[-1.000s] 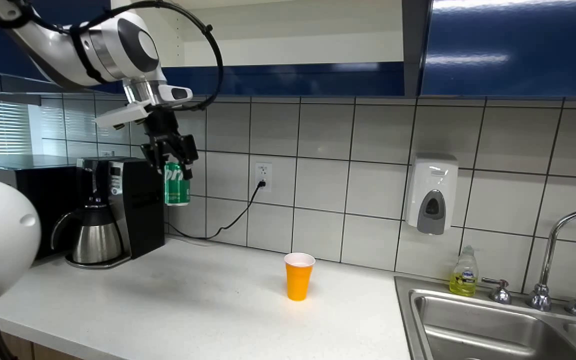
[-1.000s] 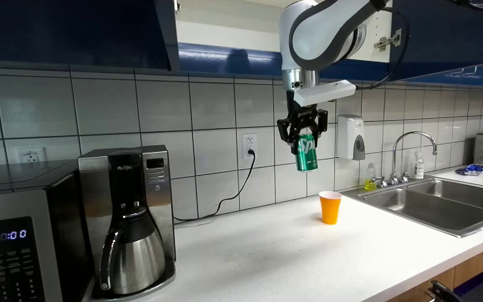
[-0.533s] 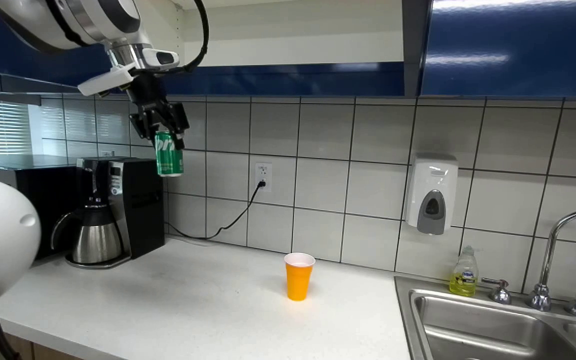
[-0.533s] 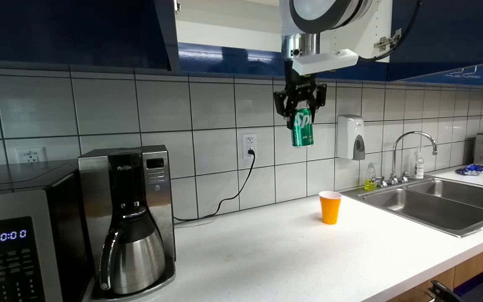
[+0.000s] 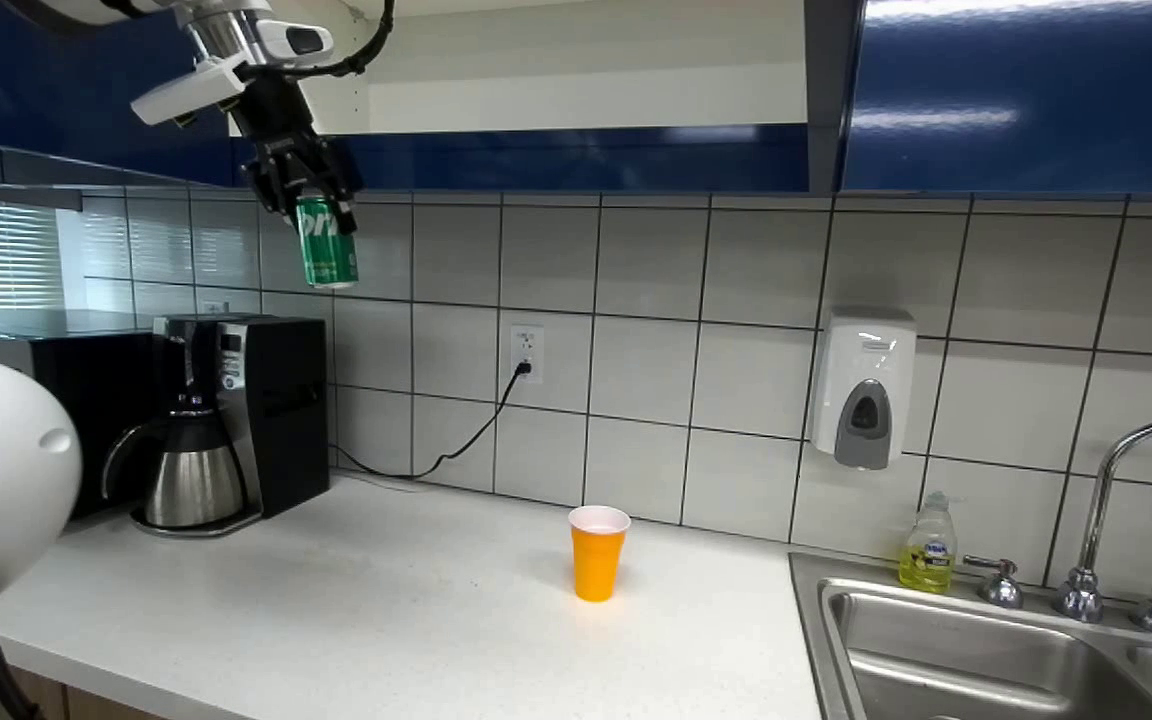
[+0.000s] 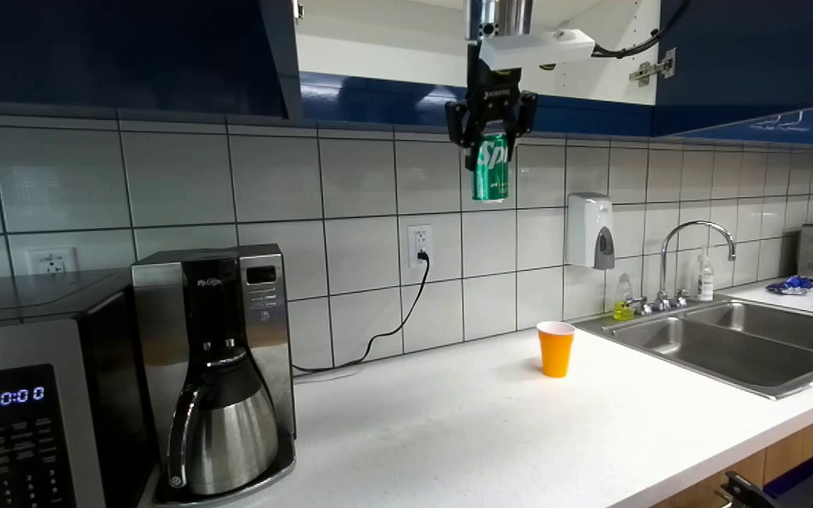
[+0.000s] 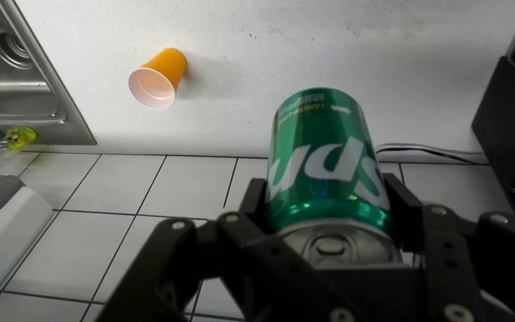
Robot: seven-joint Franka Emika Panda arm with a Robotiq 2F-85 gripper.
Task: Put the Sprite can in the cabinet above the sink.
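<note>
My gripper (image 6: 491, 155) is shut on the Sprite can (image 6: 491, 180), a green can with white lettering. The can hangs nearly upright in the air, high above the counter. In the wrist view the can (image 7: 324, 147) sits between both fingers (image 7: 254, 197), its silvery top toward the palm. The cabinet (image 5: 586, 95) is open, with a white interior and a dark blue lower edge (image 5: 576, 160). In both exterior views the can shows lower than that edge, and the gripper's upper part overlaps it in the picture. The steel sink (image 6: 731, 346) is set in the counter.
An orange cup (image 5: 596, 555) stands on the counter. A coffee maker (image 6: 237, 367) and a microwave (image 6: 39, 395) stand at one end. A soap dispenser (image 5: 864, 390) is on the tiled wall. An open blue door (image 6: 752, 63) hangs beside the cabinet opening.
My gripper has risen with the can in its grasp, from well below the cabinet's lower edge to close under it. It also shifted slightly left in both exterior views.
</note>
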